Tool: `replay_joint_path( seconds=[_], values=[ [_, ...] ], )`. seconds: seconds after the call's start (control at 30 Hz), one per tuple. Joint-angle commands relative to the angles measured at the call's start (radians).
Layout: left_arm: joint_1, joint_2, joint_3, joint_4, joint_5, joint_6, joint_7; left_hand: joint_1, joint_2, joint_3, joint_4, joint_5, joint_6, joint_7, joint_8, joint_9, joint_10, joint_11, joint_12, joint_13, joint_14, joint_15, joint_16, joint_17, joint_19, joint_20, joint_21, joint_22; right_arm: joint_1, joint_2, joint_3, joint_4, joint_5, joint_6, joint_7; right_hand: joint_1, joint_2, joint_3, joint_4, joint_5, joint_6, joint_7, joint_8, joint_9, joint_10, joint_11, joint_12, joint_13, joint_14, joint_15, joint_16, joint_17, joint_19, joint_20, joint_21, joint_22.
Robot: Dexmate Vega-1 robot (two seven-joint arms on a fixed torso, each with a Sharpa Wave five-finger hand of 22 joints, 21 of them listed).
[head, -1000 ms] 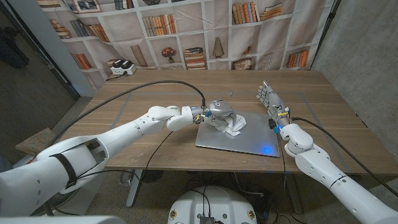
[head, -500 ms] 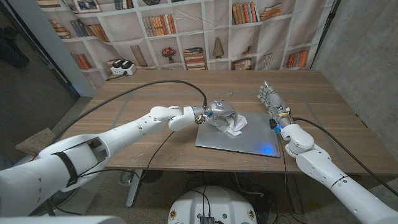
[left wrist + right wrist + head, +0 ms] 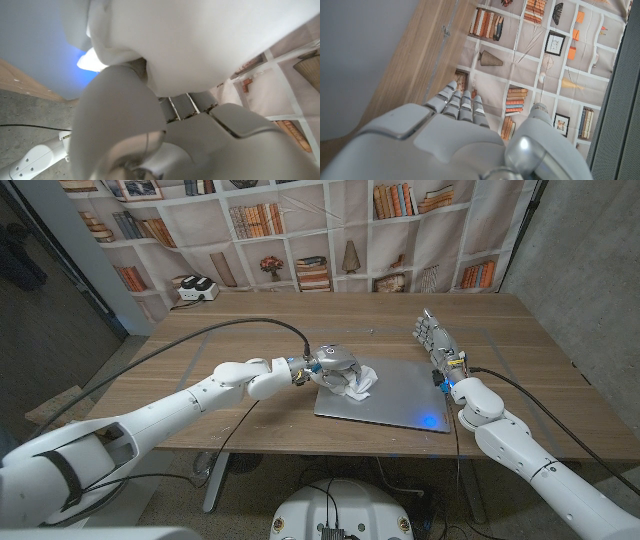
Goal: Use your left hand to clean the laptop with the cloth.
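Bare laptop lid lies between cloth and right hand beside its edge

The left arm reaches in across the surface, its left hand curled with fingers closed, gripping. The right arm lies along the right side, its right hand standing on edge, fingers straight and held together, holding nothing.

White cloth, silver-grey laptop, brown wood-grain table
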Motion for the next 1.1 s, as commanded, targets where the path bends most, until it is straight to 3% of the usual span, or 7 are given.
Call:
replay_joint_path(
  seconds=[0.03, 0.17, 0.3, 0.73, 1.1],
  values=[
    [0.145, 0.106, -0.122, -0.133, -0.080, 0.092, -0.049, 0.001, -0.001, 0.003, -0.001, 0.005, 0.008, -0.006, 0.007, 0.004, 0.035, -0.029, -0.001, 0.004, 0.002, -0.044, 0.001, 0.003, -0.005, -0.001, 0.004, 0.002, 0.007, 0.003, -0.005, 0.011, 0.000, 0.004, 0.010, 0.010, 0.003, 0.000, -0.003, -0.001, 0.011, -0.001, 0.001, 0.004, 0.007, -0.002, -0.001, 0.003, 0.006, 0.002, 0.003, 0.002, 0.006, 0.001, 0.006, 0.002],
    [0.187, 0.123, -0.154, -0.161, -0.087, 0.133, -0.048, 0.001, -0.001, 0.003, -0.001, 0.005, 0.008, -0.006, 0.007, 0.003, 0.035, -0.027, -0.003, 0.004, 0.001, -0.044, 0.001, 0.004, -0.006, -0.001, 0.004, 0.002, 0.006, 0.000, -0.005, 0.009, 0.008, -0.007, 0.013, 0.010, 0.003, 0.000, -0.004, -0.001, 0.011, -0.001, 0.000, 0.004, 0.006, -0.002, -0.001, 0.003, 0.006, 0.002, 0.002, 0.002, 0.006, 0.001, 0.005, 0.002],
    [0.180, 0.111, -0.157, -0.148, -0.074, 0.127, -0.044, -0.001, 0.000, 0.003, 0.000, 0.005, 0.006, -0.005, 0.007, 0.004, 0.035, -0.029, -0.005, 0.006, 0.002, -0.043, 0.000, 0.004, -0.006, 0.000, 0.004, 0.002, 0.006, 0.007, -0.005, 0.019, 0.010, 0.004, 0.015, 0.010, 0.003, -0.001, -0.004, -0.001, 0.010, -0.001, 0.000, 0.004, 0.006, -0.003, -0.001, 0.003, 0.006, 0.002, 0.002, 0.002, 0.006, 0.001, 0.005, 0.002],
    [-0.029, -0.062, -0.029, 0.068, 0.046, -0.090, 0.063, 0.000, 0.000, 0.003, 0.000, 0.005, 0.003, -0.004, 0.007, 0.005, 0.035, -0.028, -0.010, 0.009, 0.000, -0.044, -0.001, 0.005, -0.008, -0.001, 0.005, 0.002, -0.015, 0.000, 0.006, -0.001, 0.005, 0.006, -0.009, 0.012, 0.004, -0.001, -0.004, -0.001, 0.011, -0.001, 0.000, 0.004, 0.006, -0.002, -0.002, 0.003, 0.006, 0.001, 0.002, 0.002, 0.006, 0.001, 0.005, 0.002],
    [-0.115, -0.143, 0.050, 0.175, 0.088, -0.172, 0.132, -0.002, 0.000, 0.003, 0.001, 0.005, 0.004, -0.004, 0.008, 0.004, 0.036, -0.025, -0.012, 0.012, -0.001, -0.043, -0.002, 0.006, -0.010, -0.001, 0.005, 0.002, -0.021, 0.000, 0.009, -0.009, -0.002, 0.007, -0.020, 0.011, 0.005, -0.002, -0.004, -0.001, 0.011, 0.000, 0.000, 0.004, 0.006, -0.002, -0.002, 0.003, 0.007, 0.002, 0.002, 0.002, 0.007, 0.001, 0.005, 0.002]
  ],
)
